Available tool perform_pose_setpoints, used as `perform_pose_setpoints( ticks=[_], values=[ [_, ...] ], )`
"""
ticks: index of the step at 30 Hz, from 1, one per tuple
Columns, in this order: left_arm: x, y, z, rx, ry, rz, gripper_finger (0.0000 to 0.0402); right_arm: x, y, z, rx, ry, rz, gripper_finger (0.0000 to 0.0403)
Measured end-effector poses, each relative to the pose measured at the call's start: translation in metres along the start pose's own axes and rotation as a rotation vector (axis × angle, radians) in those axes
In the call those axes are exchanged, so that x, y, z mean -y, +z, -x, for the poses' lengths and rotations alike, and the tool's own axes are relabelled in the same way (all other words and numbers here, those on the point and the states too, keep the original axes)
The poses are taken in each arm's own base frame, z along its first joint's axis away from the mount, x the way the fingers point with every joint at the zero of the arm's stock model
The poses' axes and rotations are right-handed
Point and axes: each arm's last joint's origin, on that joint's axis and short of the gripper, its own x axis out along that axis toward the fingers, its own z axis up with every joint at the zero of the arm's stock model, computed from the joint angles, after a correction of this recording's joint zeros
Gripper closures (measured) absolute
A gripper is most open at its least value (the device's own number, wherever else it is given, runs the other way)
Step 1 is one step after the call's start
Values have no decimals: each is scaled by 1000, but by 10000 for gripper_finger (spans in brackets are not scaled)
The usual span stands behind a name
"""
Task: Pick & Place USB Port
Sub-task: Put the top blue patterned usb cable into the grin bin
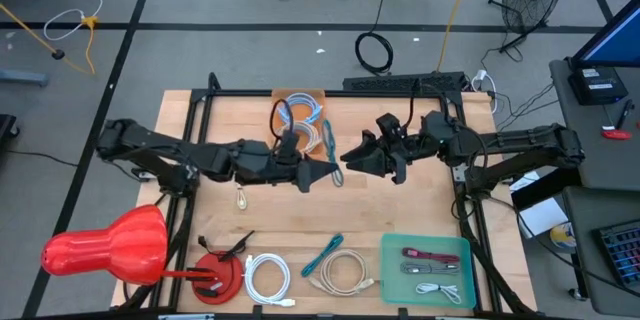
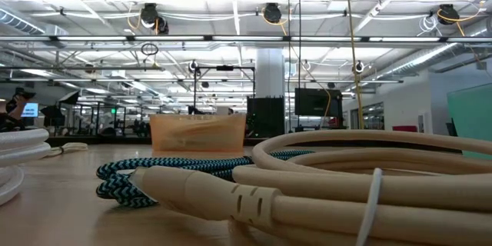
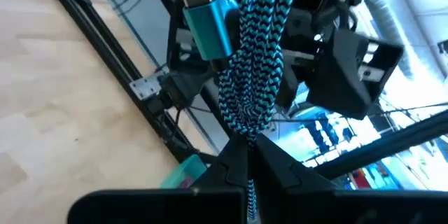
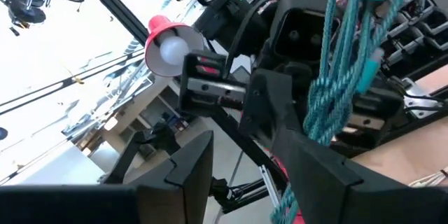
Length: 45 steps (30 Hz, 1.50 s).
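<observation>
Pinched between my left gripper's closed fingertips, the blue-and-black braided USB cable hangs in a loose bundle above the middle of the wooden table, its teal metal plug dangling free. My right gripper waits just right of it, fingers partly open and holding nothing. The hold catches all the strands, but a swing could slip the bundle out, or trailing loops could snag my right gripper's fingers.
</observation>
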Motion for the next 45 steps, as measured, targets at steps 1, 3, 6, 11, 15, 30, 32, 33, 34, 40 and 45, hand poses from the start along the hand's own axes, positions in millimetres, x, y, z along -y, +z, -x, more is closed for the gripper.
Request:
perform_pose_setpoints(
  ticks=[1, 3, 6, 11, 15, 30, 32, 33, 34, 40, 45],
  values=[
    [0, 0, 0, -4, -7, 3, 399, 0, 0, 0, 0, 0, 0, 242],
    [0, -1, -1, -1, -14, 11, 399, 0, 0, 0, -2, -2, -1, 242],
    [2, -3, -2, -3, -27, 3, 399, 1, -1, 0, -8, -9, -3, 242],
    [19, 2, 1, 17, -91, -2, 399, 1, -1, 0, -14, -14, -6, 242],
    [31, 5, 0, -9, -74, -37, 399, 1, -1, 0, -14, -14, -6, 242],
    [21, -8, -29, -97, -17, -25, 399, 2, -2, 0, -29, -9, -14, 242],
    [21, -6, -28, -88, -23, -24, 400, 2, -3, 0, -37, -6, -27, 249],
    [21, -5, -28, -86, -24, -28, 399, 2, -3, 0, -38, -6, -32, 255],
    [22, -5, -28, -84, -26, -31, 399, 2, -3, 0, -40, -7, -33, 263],
    [23, -5, -29, -95, -49, -23, 399, 2, -4, 0, -48, -9, -31, 334],
    [25, -8, -28, -112, -61, -33, 373, 2, -4, 0, -55, -4, -14, 375]
  ],
)
